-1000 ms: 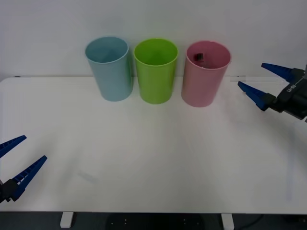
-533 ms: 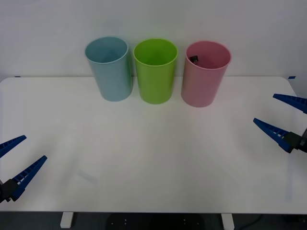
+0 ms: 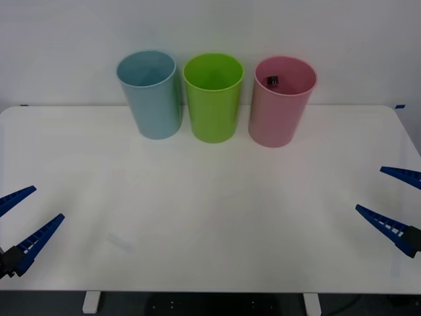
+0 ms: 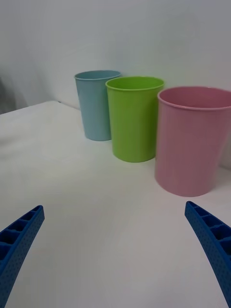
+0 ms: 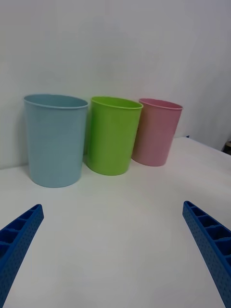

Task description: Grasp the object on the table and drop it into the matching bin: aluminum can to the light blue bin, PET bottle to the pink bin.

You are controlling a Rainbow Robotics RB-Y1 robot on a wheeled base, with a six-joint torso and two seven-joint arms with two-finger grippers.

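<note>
Lying inside the pink bin (image 3: 279, 105), the bottle (image 3: 272, 80) is seen as a dark cap near the rim. Since a second ago the right gripper (image 3: 395, 203) has been drawn back to the counter's (image 3: 210, 197) right edge, jaws wide and empty, well apart from the bottle. The left gripper (image 3: 23, 220) is parked, jaws spread, empty. Three bins are counted: light blue bin (image 3: 150, 94), green bin (image 3: 213, 97), pink.

Bright, even light over my white counter (image 3: 210, 217), soft faint shadows beside the bins, no glare, everything reasonably sharp.
</note>
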